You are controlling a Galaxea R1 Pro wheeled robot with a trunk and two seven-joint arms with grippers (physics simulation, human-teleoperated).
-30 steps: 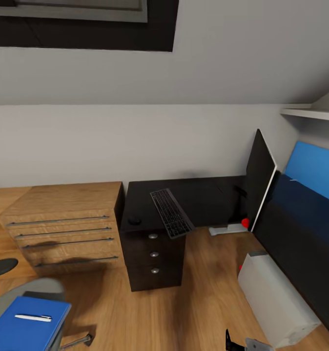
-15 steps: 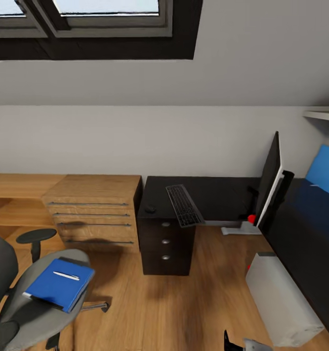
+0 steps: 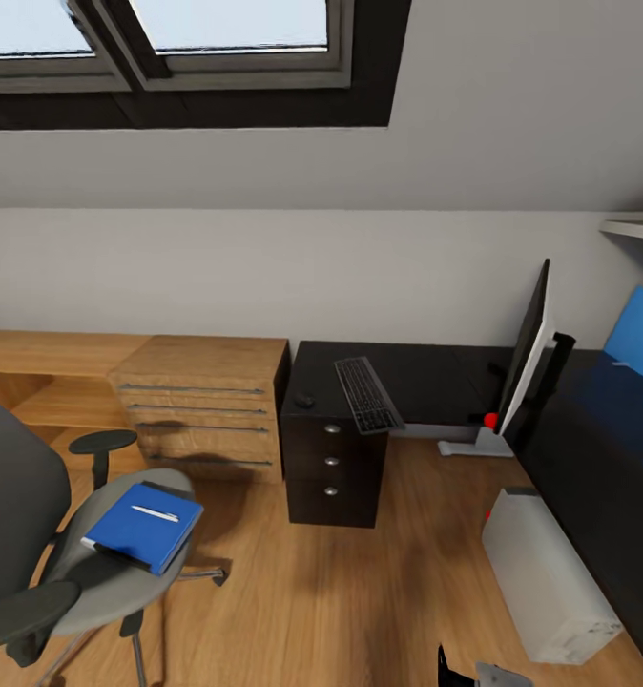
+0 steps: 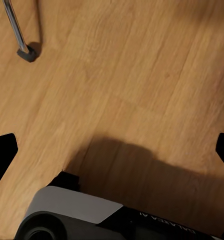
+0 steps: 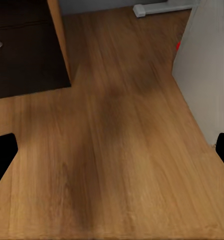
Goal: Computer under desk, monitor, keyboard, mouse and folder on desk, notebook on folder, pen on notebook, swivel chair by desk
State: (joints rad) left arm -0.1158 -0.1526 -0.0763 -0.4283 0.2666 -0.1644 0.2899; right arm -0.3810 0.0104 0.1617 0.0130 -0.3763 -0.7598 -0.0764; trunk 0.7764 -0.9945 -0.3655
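Both my jaws hang low over bare floor (image 5: 116,165), spread wide and holding nothing; in each wrist view the fingertips sit at the far edges with wood between them. My right jaws (image 5: 112,150) point at floor between the drawers (image 3: 332,463) and the computer (image 3: 546,582).

The counter (image 3: 436,377) stands well ahead of my jaws. The keyboard (image 3: 367,393) lies on it with one end hanging over the front edge, and the mouse (image 3: 305,400) sits just beside it. The monitor (image 3: 529,348) is on the counter: it stands at the right-hand corner, on its own stand. The computer lies on the floor on my right side, out from under the counter. The chair (image 3: 93,553) is off to my left, carrying the folder (image 3: 142,525) with the pen (image 3: 155,513) on top; I cannot tell whether a notebook lies between them.

Risks, as I judge them: brushing the overhanging keyboard could tip it off. The pen could roll away if I lift the folder tilted. The chair may swivel or roll under my reach. The monitor could topple if gripped off-centre.
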